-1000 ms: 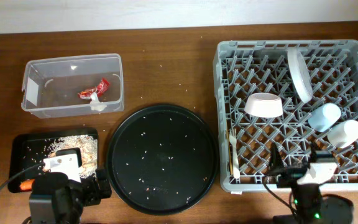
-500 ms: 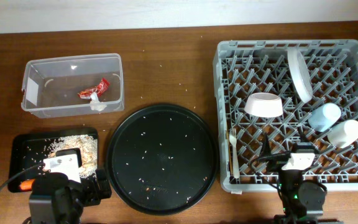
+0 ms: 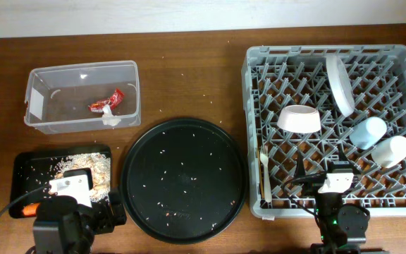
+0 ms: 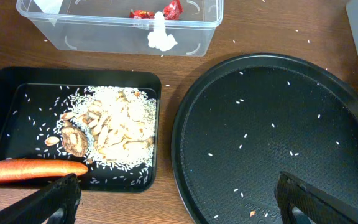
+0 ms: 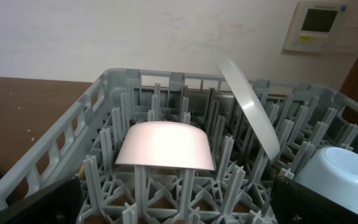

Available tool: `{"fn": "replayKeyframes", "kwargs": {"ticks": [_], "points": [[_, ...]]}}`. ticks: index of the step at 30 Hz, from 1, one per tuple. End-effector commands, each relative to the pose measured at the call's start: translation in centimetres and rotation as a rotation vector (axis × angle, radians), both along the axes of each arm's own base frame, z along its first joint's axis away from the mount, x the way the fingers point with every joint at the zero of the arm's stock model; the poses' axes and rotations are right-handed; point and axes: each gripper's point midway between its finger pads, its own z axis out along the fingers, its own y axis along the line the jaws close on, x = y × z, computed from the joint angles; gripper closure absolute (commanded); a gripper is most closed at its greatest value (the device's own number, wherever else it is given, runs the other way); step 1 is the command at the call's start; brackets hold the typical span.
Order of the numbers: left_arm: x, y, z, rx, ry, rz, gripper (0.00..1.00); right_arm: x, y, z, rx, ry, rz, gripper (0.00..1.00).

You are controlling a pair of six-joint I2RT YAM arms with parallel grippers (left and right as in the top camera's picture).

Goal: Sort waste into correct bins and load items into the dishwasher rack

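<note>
Large round black tray (image 3: 154,162) on brown wooden table (image 3: 189,77); white wall panel (image 5: 321,25) beyond.

change | right pincer (image 3: 330,182) | appears shifted left along dishwasher rack (image 3: 330,51) near rim

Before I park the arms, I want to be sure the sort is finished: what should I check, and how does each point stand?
1. Left hand and right hand open, empty: ok.
2. Plate, bowl, light-blue cup, white cup, utensil in dishwasher rack: ok.
3. Red wrapper, tissue wad in clear tub: ok.
4. Carrot, food lump, scraps in black tray: ok.
5. Wooden stick binned: cannot tell, not seen.
6. Round tray free of grains: not ok, grains scattered.
</note>
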Motion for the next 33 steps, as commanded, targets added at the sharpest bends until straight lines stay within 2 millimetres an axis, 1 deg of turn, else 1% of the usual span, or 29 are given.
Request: {"fn": "replayKeyframes", "kwargs": {"ticks": [1, 18, 21, 23, 27, 28, 30, 32, 33], "points": [[-0.1, 0.2, -0.1, -0.001, -0.002, 0.015, 0.01, 0.0, 0.1, -0.2, -0.002, 0.001, 0.009, 0.02], [-0.1, 0.2, -0.2, -0.001, 0.002, 0.015, 0.01, 0.0, 0.1, -0.2, -0.002, 0.001, 0.009, 0.02], [-0.7, 0.5, -0.8, 0.010, -0.004, 0.024, 0.01, 0.0, 0.1, -0.2, -0.002, 0.001, 0.009, 0.02], [-0.5, 0.6, -1.4, 0.011, -0.039, 0.030, 0.01, 0.0, 0.1, -0.2, -0.002, 0.001, 0.009, 0.02], [1.2, 0.4, -2.6, 0.001, -0.172, 0.024, 0.01, 0.0, 0.1, -0.2, -0.002, 0.001, 0.009, 0.02], [1.9, 0.3, -3.1, -0.005, -0.219, 0.021, 0.01, 0.0, 0.1, -0.2, -0.002, 0.001, 0.009, 0.02], [3.5, -0.7, -4.0, -0.007, -0.327, -0.044, 0.01, 0.0, 0.1, -0.2, -0.002, 0.001, 0.009, 0.02], [4.9, -1.9, -4.3, 0.002, -0.451, -0.124, 0.01, 0.0, 0.1, -0.2, -0.002, 0.001, 0.009, 0.02], [5.5, -2.0, -4.3, -0.002, -0.519, -0.129, 0.01, 0.0, 0.1, -0.2, -0.002, 0.001, 0.009, 0.02]]}}
